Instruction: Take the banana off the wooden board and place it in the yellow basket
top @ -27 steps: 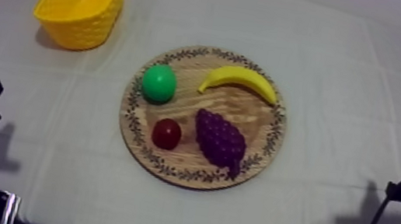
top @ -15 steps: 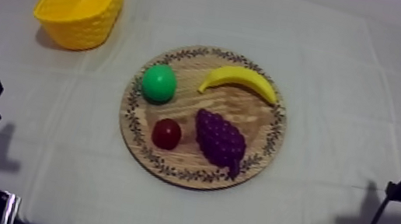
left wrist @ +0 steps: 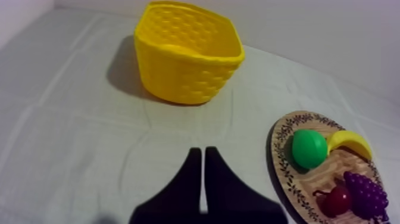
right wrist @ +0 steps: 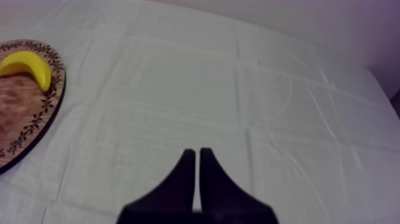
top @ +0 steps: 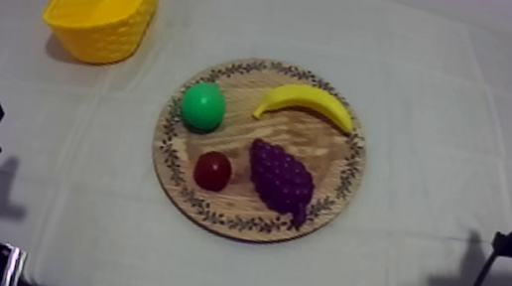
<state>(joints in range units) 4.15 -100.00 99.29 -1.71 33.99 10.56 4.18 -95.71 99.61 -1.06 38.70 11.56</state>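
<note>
Plainly, the black-fingered left end effector (left wrist: pixel 202 152) and right end effector (right wrist: pixel 197 154) sit low at the near corners of the table (top: pixel 447 108), each closed on nothing, seemingly parked before any reach. On the round wooden board (top: pixel 329 164) with patterned rim, a purple grape bunch (top: pixel 280 178) and small red fruit (top: pixel 213 170) lie nearest, a green round fruit (top: pixel 203 106) beyond. The curved yellow banana (top: pixel 308 102) lies on the board's far side, unobstructed. The yellow woven basket (top: pixel 103 32) stands far left.
</note>
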